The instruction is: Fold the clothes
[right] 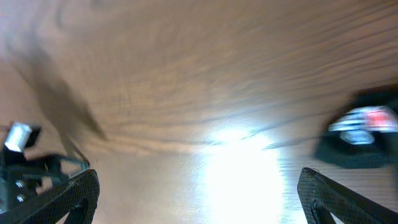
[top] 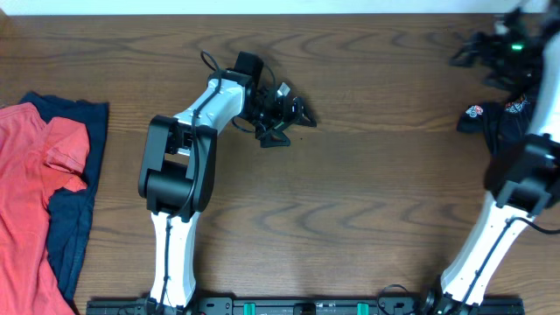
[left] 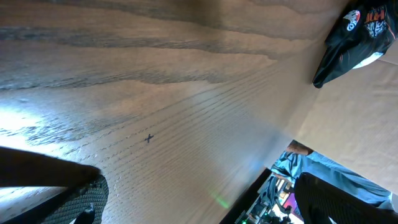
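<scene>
The black jersey point(top: 500, 121), with small white and orange logos, lies bunched at the table's right edge, partly under my right arm. It shows at the top right of the left wrist view point(left: 348, 40) and, blurred, at the right of the right wrist view point(right: 359, 138). A red top point(top: 31, 192) lies on a navy top point(top: 72, 219) at the left edge. My left gripper point(top: 293, 116) point(left: 199, 205) is open and empty over bare table near the far centre. My right gripper point(top: 470, 54) point(right: 199, 199) is open and empty at the far right, just beyond the jersey.
The wooden table point(top: 367, 201) spans the view, with both arm bases at its front edge. A blurred dark device point(right: 25, 165) sits at the left of the right wrist view. The right wrist view is blurred with strong glare.
</scene>
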Available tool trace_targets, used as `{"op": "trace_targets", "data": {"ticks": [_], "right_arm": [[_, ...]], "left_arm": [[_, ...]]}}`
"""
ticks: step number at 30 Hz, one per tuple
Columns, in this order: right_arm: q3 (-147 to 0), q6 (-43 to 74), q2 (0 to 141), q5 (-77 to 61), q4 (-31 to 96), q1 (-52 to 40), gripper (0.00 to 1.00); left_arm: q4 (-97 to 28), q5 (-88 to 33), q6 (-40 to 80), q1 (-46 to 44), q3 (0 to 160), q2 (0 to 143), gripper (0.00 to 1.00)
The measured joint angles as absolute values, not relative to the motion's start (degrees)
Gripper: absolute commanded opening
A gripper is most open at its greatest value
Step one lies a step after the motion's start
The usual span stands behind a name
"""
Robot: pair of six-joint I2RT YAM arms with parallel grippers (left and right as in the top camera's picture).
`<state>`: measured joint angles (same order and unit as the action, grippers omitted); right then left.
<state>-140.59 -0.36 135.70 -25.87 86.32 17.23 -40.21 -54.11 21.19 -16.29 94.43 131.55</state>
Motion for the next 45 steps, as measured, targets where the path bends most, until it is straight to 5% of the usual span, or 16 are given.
{"op": "trace_targets", "data": {"ticks": [1, 3, 5, 20, 32, 38, 45], "right_arm": [[-140.1, -0.2, 135.7, -24.9, 86.5, 16.0, 0.80], [-138.8, 1.1, 135.7, -22.1, 86.6, 13.8, 0.29], [-137.5, 2.2, 135.7, -20.0, 86.5, 13.0, 0.01], [-124.3, 4.1, 135.7, -14.0, 86.1, 14.9, 0.01], [-124.3, 4.2, 125.6, -13.5, 86.3, 14.9, 0.30], [-124.3, 4.1, 118.6, -13.4, 86.7, 14.9, 0.36], [-124.3, 4.1, 116.3, -13.5, 87.9, 13.8, 0.38]], "left_arm": [[-40.2, -54.1, 21.2, -16.3, 94.4, 131.5, 0.98], [-40.2, -54.2, 21.2, -16.3, 94.4, 131.5, 0.98], [-40.2, -54.2, 21.2, -16.2, 94.4, 131.5, 0.98], [-40.5, -54.0, 21.2, -14.0, 94.4, 131.5, 0.98], [-44.1, -53.8, 20.6, -0.7, 94.4, 131.4, 0.98], [-47.2, -50.3, 16.6, 2.6, 94.4, 130.3, 0.98], [-47.6, -31.6, 14.7, 1.7, 92.1, 122.6, 0.98]]}}
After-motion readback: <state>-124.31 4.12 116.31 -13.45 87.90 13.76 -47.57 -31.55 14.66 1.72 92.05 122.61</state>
